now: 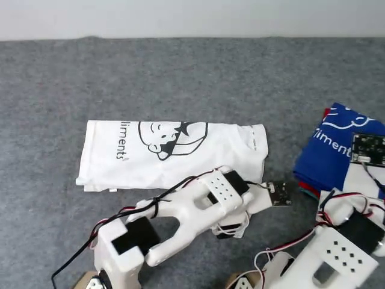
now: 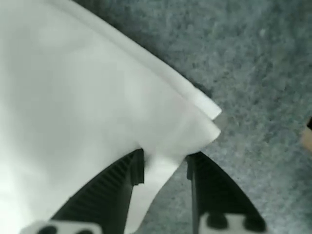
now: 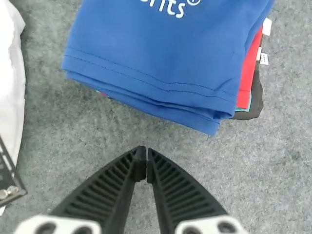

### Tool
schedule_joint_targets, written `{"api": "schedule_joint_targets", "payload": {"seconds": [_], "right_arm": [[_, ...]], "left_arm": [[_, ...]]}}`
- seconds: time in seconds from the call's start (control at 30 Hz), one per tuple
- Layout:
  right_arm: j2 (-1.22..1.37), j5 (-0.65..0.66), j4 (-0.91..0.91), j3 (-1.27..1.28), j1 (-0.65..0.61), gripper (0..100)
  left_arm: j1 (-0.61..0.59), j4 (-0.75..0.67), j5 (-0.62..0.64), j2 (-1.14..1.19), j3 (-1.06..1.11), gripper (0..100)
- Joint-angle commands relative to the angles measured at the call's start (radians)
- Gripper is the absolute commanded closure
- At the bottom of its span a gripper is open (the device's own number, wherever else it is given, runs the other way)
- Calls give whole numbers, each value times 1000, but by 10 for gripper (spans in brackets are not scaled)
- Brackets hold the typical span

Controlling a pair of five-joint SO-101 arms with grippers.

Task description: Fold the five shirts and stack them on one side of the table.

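- The right gripper [image 3: 146,158] was closed and empty, poised over the grey table cover [image 3: 273,161] just short of the stack [image 3: 246,83].
- The left gripper [image 2: 165,163] stood with its jaws apart astride a near corner of the white shirt [image 2: 73,97], not clamped.
- That shirt lay mid-table as a long strip; its folding was judged the step in hand.
- The blue shirt [image 3: 165,53] topped the stack at the table's right side.
- The next move called for closing on the corner, then a crosswise fold.

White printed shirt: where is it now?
In the high view, the white folded cloth shirt lies midway across the grey felt tabletop, left of the blue-topped stack of folded shirts; the left pincer is open around its corner.
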Motion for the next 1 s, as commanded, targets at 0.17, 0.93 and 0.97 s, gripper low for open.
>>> {"api": "schedule_joint_targets", "payload": {"seconds": [0.17, 0.93, 0.97], "right_arm": [[-22, 11, -4, -69, 7, 987], [-22, 11, -7, -69, 7, 987], [-22, 11, -7, -69, 7, 987]], "left_arm": [[-6, 14, 34, 75, -96, 945], [-141, 28, 15, -137, -211, 995], [-157, 28, 2, -135, -231, 995]]}}
